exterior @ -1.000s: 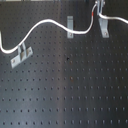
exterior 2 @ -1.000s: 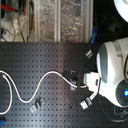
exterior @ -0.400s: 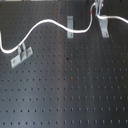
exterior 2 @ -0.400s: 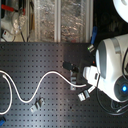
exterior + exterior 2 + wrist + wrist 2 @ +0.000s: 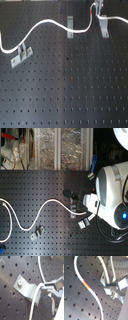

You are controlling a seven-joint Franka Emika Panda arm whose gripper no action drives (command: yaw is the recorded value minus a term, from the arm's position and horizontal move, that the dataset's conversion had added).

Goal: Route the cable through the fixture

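Observation:
The white cable (image 5: 42,24) runs from the first exterior view's left edge, dips past the middle clip, and rises to my gripper (image 5: 97,7) at the top right. Its red band (image 5: 86,284) lies on the board just short of the gripper. The gripper (image 5: 46,287) is shut on the cable (image 5: 37,293) right beside the fixture (image 5: 30,289), where the cord lies across the slotted head. In the first exterior view the fixture (image 5: 103,27) stands just below the gripper, and the cable's tail trails off to the right. In the second exterior view the gripper (image 5: 83,210) is mostly hidden by the arm.
A near-identical upright clip (image 5: 70,25) stands at the middle back with the cable passing its foot. A slanted two-post bracket (image 5: 21,54) sits at the first exterior view's left, the cable crossing it. The black perforated board (image 5: 65,95) fills the front.
The arm has shifted slightly in the second exterior view. The cable's course on the board looks the same, and the gripper stays shut on it by the fixture.

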